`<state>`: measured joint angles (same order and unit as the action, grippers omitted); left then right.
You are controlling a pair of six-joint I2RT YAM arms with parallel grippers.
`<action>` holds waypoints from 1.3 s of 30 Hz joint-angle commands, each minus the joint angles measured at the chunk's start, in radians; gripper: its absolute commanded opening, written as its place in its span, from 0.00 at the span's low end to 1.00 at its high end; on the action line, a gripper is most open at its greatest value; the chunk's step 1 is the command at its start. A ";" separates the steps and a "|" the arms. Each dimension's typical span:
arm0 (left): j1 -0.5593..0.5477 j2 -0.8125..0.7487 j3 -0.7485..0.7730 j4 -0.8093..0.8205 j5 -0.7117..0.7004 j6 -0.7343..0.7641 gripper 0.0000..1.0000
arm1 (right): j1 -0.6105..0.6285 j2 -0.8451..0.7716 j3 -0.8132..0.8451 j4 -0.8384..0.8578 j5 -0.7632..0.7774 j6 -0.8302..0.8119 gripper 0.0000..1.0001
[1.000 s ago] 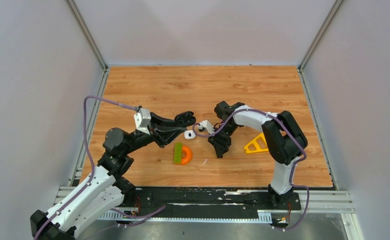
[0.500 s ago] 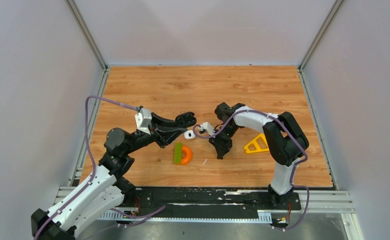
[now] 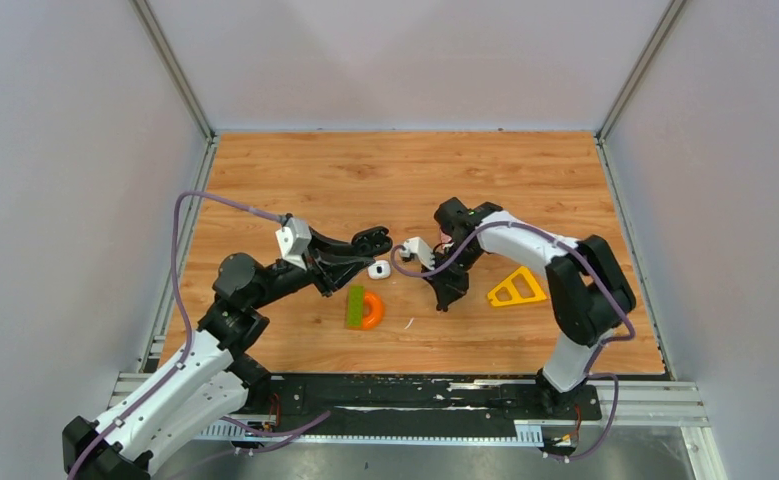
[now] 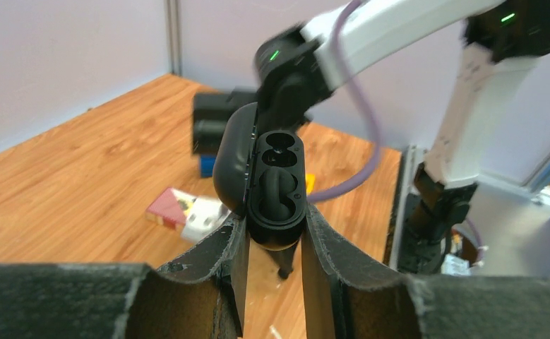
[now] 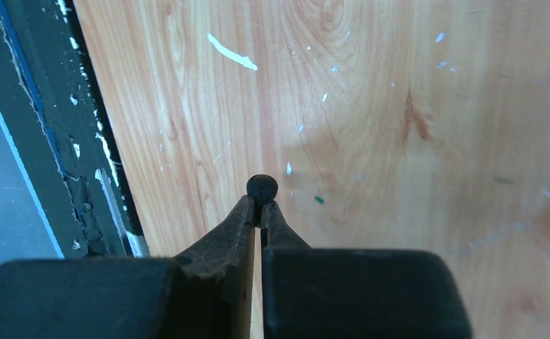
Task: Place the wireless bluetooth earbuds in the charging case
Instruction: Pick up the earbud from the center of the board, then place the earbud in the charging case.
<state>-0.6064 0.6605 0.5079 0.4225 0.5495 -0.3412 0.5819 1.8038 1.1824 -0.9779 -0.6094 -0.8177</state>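
Charging case (image 4: pixel 275 180) between the left gripper (image 4: pixel 272 233) fingers over mid-table (image 3: pixel 365 170), second case (image 3: pixel 378 269) on the table just nearer the bases, ring piece (image 3: pixel 364 308) nearer still, earbud (image 5: pixel 262 188) pinched at the right gripper (image 5: pixel 261 212) tips, triangular frame (image 3: pixel 516 288) to its right.

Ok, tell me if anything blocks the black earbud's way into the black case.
Nothing visible does. The right gripper pinches the earbud; the left gripper holds the case up, lid open. Only the white case lies on the table near that line, lower down.

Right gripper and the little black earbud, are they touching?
Touching. The right wrist view shows the right gripper shut, with the black earbud pinched at its fingertips and no gap on either side.
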 commanded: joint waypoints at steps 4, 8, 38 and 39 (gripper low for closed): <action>0.002 0.051 0.109 -0.252 -0.090 0.242 0.00 | 0.005 -0.324 0.008 -0.129 0.085 -0.075 0.00; 0.002 0.095 0.100 -0.284 -0.116 0.311 0.00 | 0.029 -0.468 0.043 -0.226 0.080 -0.124 0.00; -0.051 0.220 0.019 -0.165 0.140 0.324 0.00 | 0.326 -0.274 0.568 -0.311 0.218 -0.140 0.00; -0.053 0.220 0.020 -0.165 0.143 0.324 0.00 | 0.326 -0.273 0.570 -0.308 0.221 -0.140 0.00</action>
<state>-0.6487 0.8810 0.5240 0.2070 0.6567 -0.0341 0.9066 1.5311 1.7100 -1.3209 -0.4118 -0.9524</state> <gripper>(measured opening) 0.357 0.037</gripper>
